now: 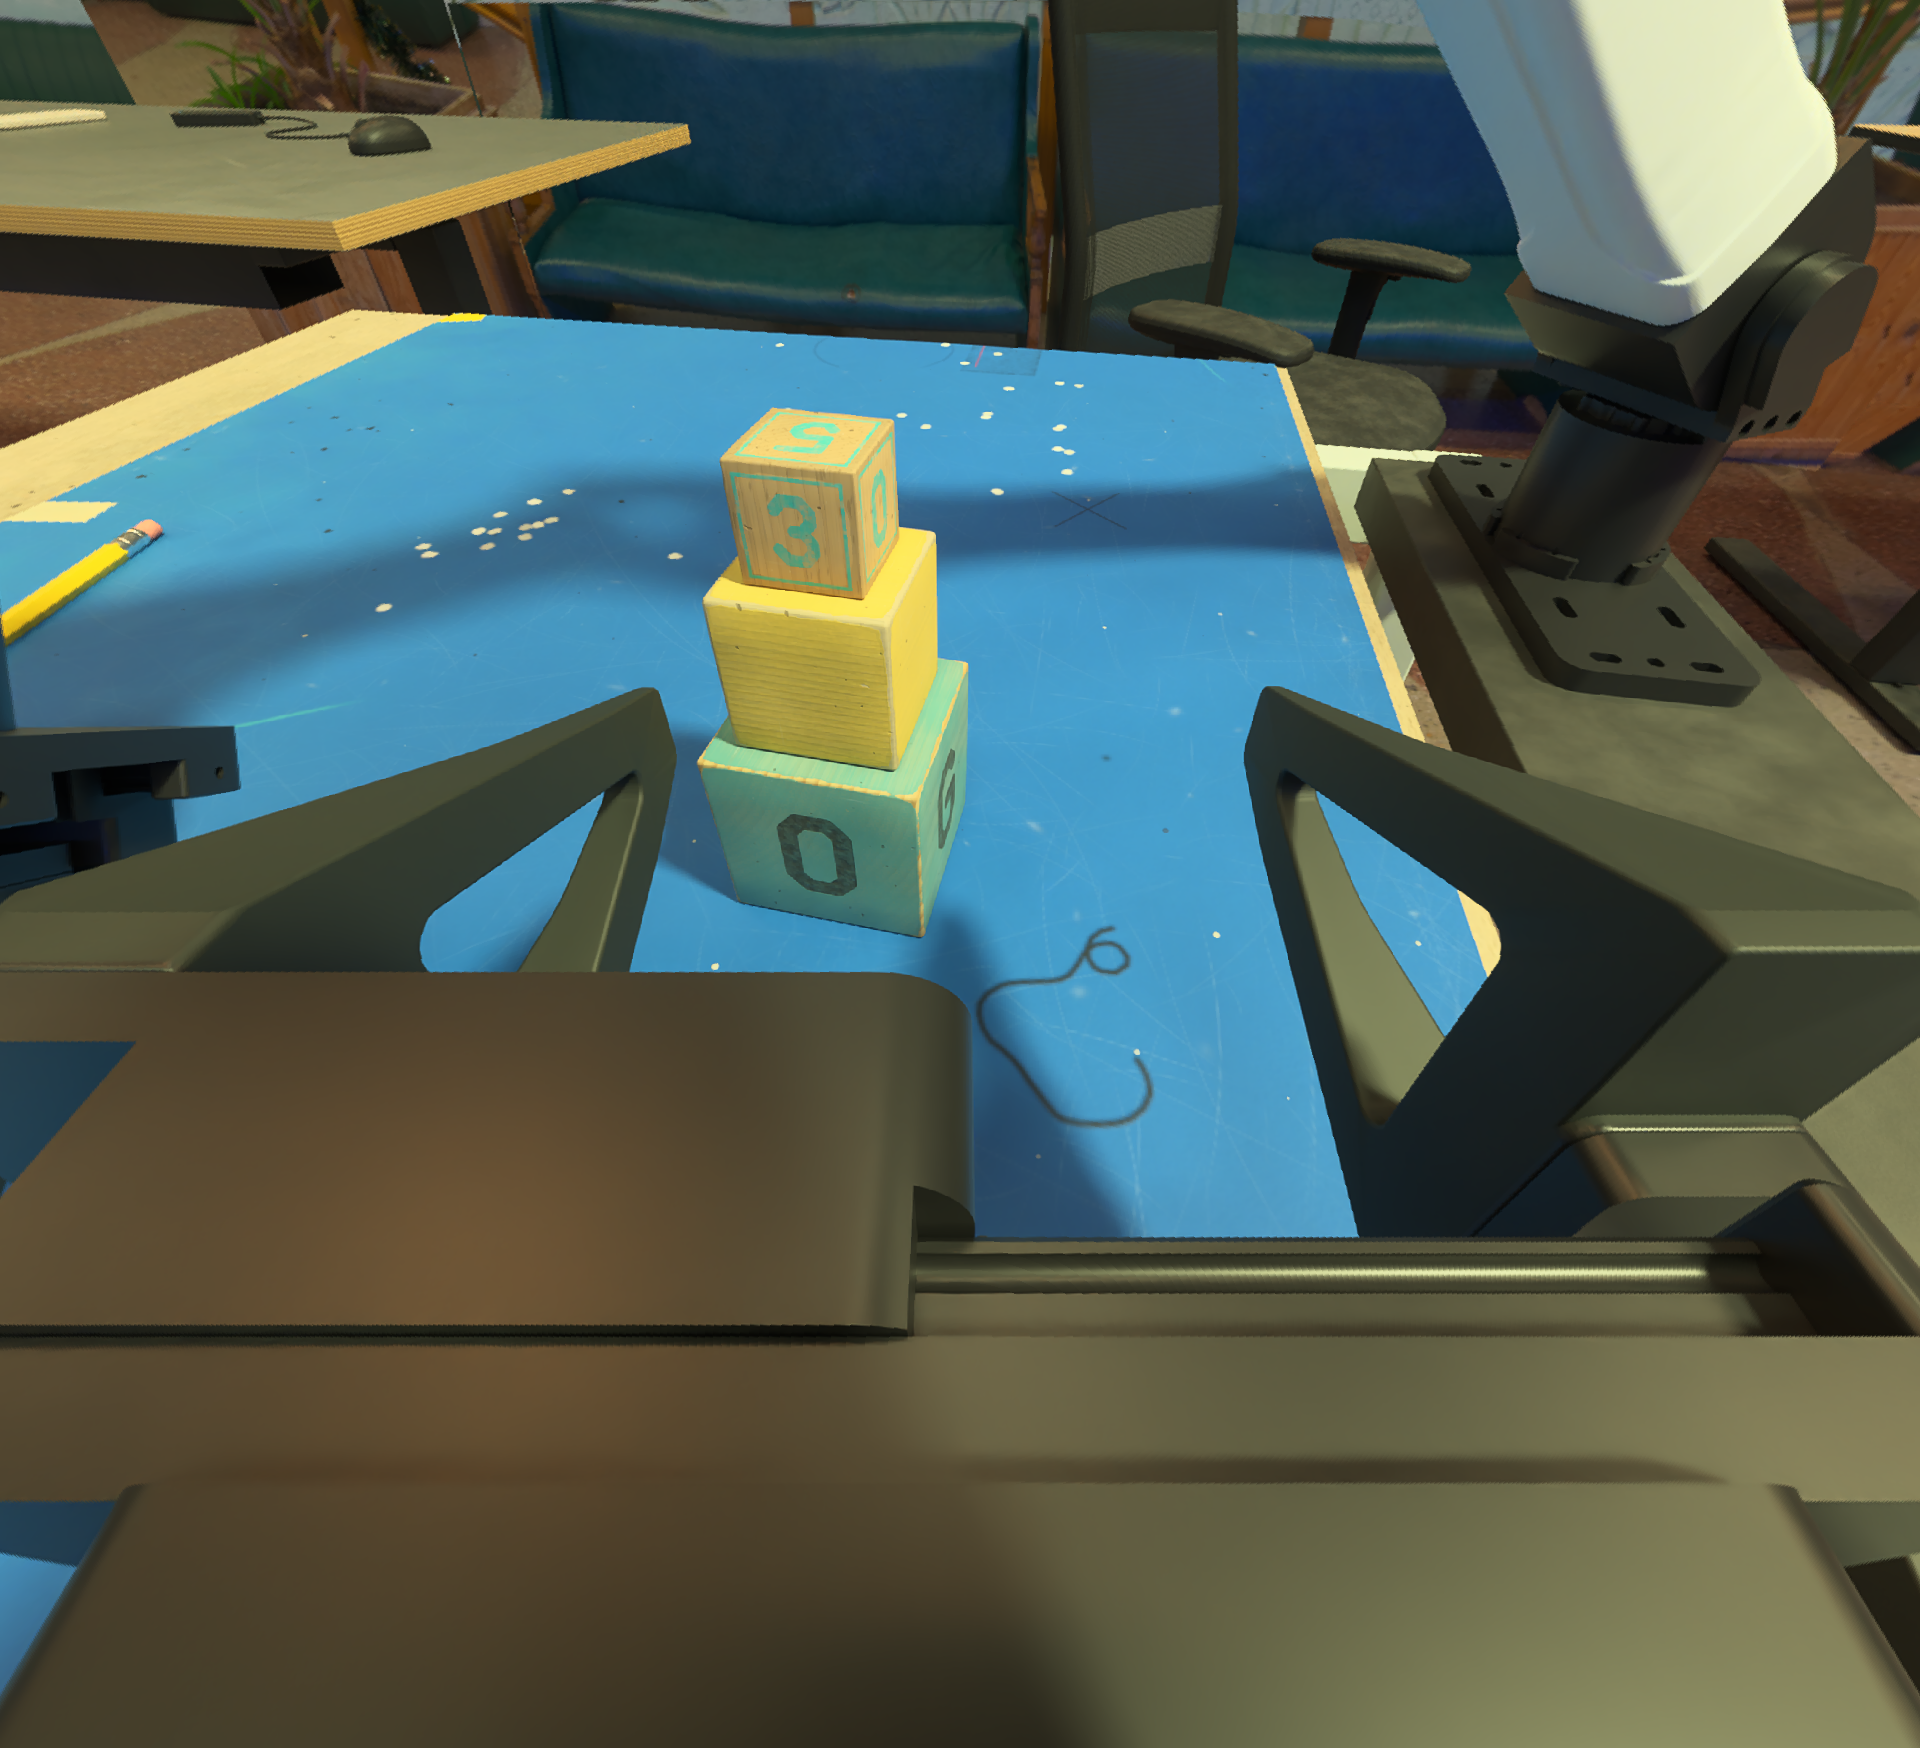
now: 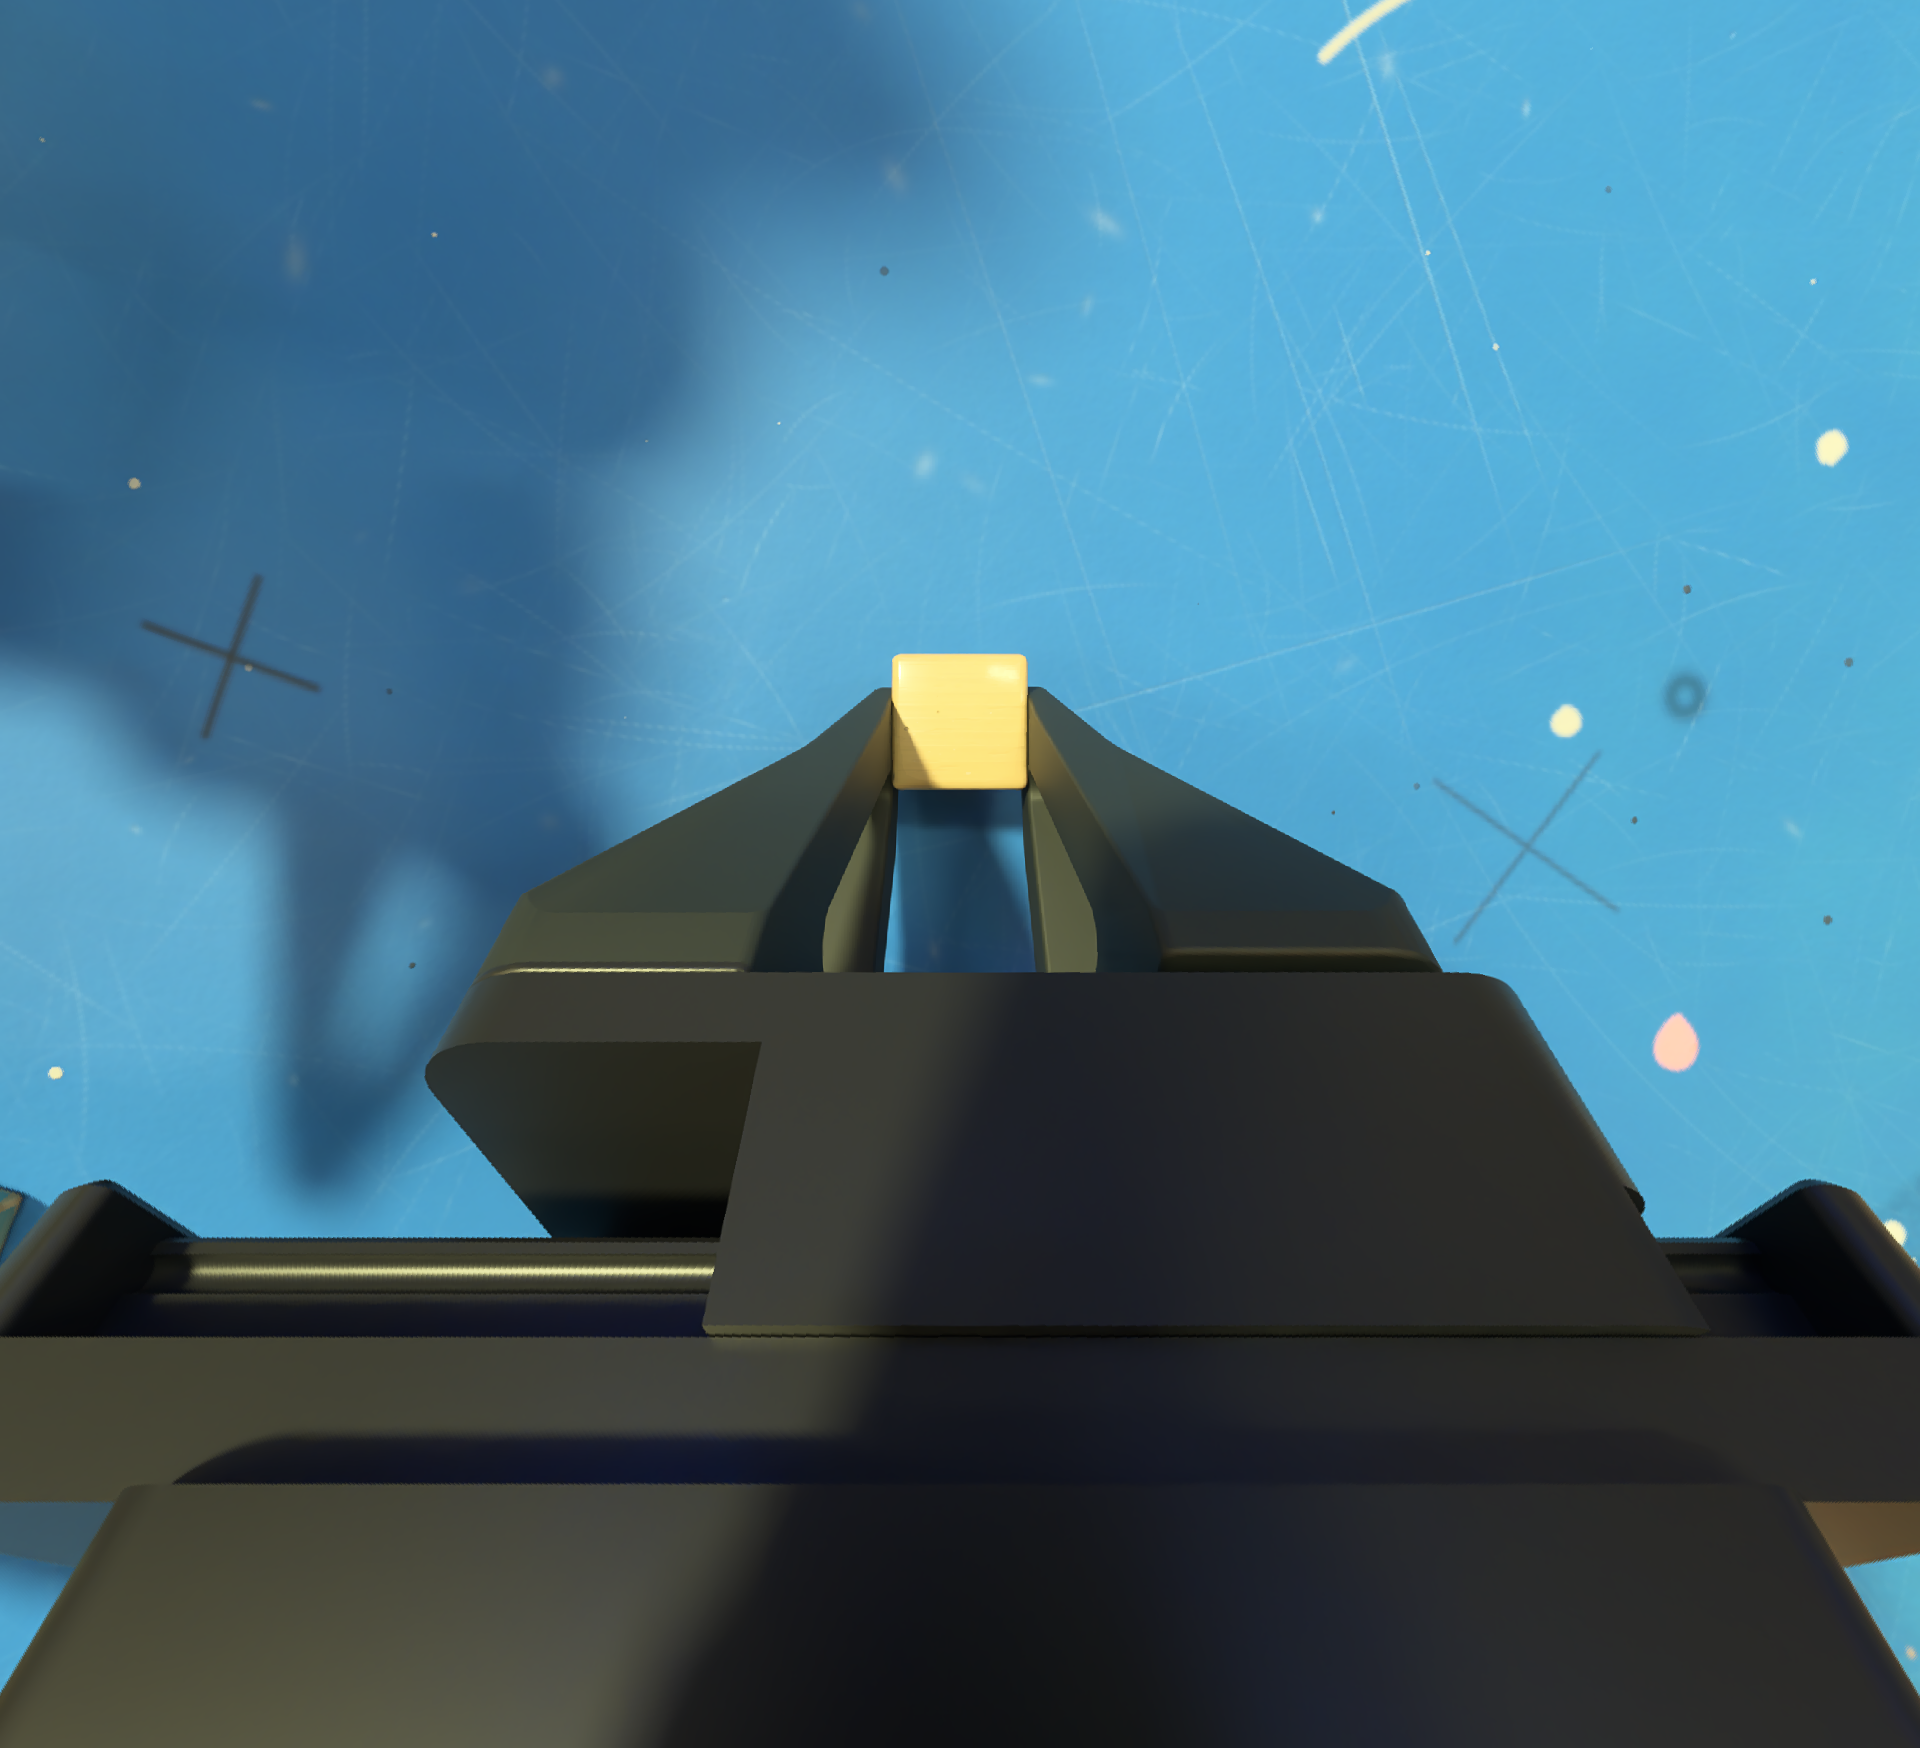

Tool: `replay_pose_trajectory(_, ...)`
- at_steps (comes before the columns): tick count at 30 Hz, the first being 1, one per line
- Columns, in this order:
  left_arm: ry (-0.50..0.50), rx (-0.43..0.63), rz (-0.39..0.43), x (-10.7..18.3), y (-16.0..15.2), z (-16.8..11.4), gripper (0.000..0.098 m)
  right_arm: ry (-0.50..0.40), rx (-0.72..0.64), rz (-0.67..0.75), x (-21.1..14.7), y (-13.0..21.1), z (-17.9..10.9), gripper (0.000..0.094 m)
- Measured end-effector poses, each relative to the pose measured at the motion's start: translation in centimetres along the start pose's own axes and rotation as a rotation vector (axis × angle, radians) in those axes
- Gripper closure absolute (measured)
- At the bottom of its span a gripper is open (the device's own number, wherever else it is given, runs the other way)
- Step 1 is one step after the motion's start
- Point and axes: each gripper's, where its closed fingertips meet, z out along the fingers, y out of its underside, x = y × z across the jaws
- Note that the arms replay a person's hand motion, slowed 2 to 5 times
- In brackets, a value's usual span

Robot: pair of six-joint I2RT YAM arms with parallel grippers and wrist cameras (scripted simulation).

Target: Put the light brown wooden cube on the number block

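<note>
On a scratched blue bench [image 1: 1143, 659] stands a tower of three blocks, roughly midway across the bench and well short of its far edge. At the bottom is a pale green block [image 1: 831, 841] with dark characters on its sides. A plain yellow block [image 1: 821, 659] sits on it, slightly turned. On top rests the number block [image 1: 805, 503], light wood with turquoise figures, one of them on its top face.

The left claw [image 1: 956, 711] hangs low in front of the tower with its two dark fingers spread wide apart and holding nothing; the tower stands beyond the gap between them. A yellow pencil [image 1: 78, 581] with a pink eraser lies near the left edge of the bench. The base of the other arm [image 1: 1600, 555] is bolted just past the right edge, its white upper link rising out of view. A dark scribble is drawn on the bench near the green block.

The right claw [image 2: 959, 732] points down at bare blue bench and is clamped on the light brown wooden cube [image 2: 959, 722], gripped between its fingertips above the surface. Only drawn crosses, pale specks and a soft shadow lie beneath it; the tower is not visible from here.
</note>
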Motion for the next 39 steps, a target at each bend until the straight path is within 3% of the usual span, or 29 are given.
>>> replay_pose_trajectory(11,0.000,-0.003,-0.001,0.0,0.1,0.0,0.0038,0.057,0.008,0.009,-0.6,-0.8,-2.4,0.0741)
replay_pose_trajectory(39,0.001,0.007,-0.002,0.0,-0.2,0.0,0.0038,0.265,0.032,0.060,-5.9,-1.7,-14.6,0.0741)
